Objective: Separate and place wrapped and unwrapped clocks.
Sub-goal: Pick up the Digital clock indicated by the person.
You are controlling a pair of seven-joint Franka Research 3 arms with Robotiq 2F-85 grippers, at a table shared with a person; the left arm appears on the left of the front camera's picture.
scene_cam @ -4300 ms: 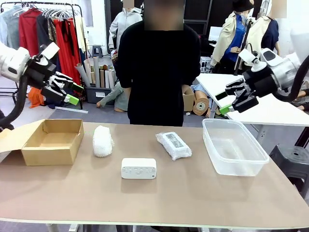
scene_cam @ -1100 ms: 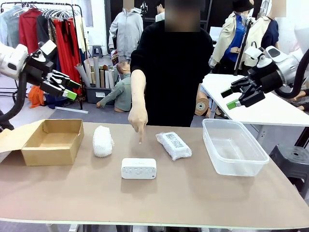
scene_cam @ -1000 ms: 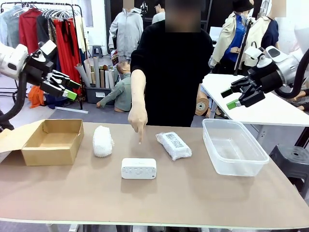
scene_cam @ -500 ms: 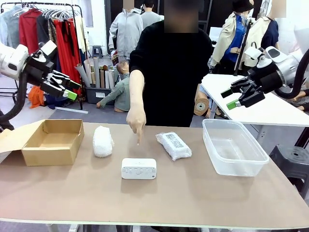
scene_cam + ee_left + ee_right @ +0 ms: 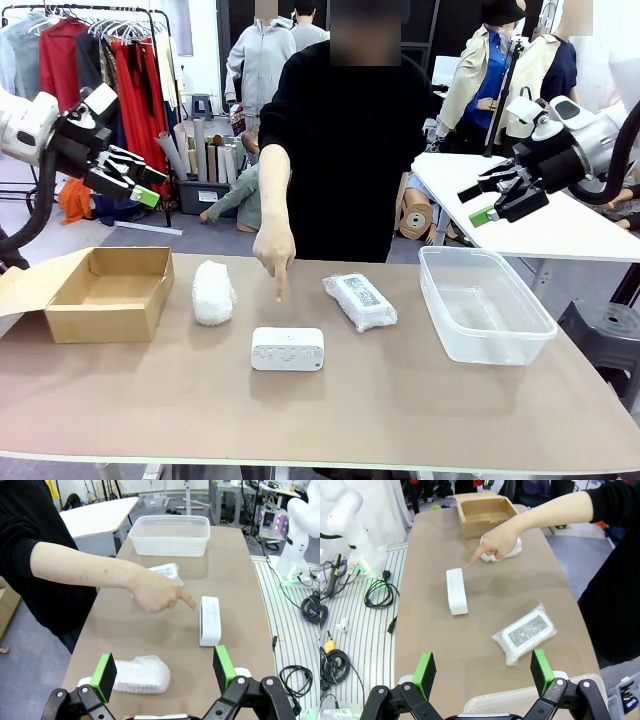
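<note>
I'm looking across a brown table (image 5: pixel 400 420) in a room with a clothes rack (image 5: pixel 110 60) behind it. The white clock (image 5: pixel 287 349) lies bare and unwrapped in the middle of the frame, on the near half of the table. A person's hand (image 5: pixel 273 252) hangs just beyond it, index finger pointing down toward it without touching. The bubble-wrap bundle (image 5: pixel 212 292) lies to the clock's upper left and the clear-plastic bundle (image 5: pixel 360 300), label up, to its upper right; all three lie apart. Farther out, an open cardboard box (image 5: pixel 108 292) sits at the left edge and a clear tub (image 5: pixel 483 303) at the right. My left gripper (image 5: pixel 152 185) hovers at upper left above the box, fingers wide, nothing between them. My right gripper (image 5: pixel 476 203) hovers at upper right above the tub, fingers just as wide.
</note>
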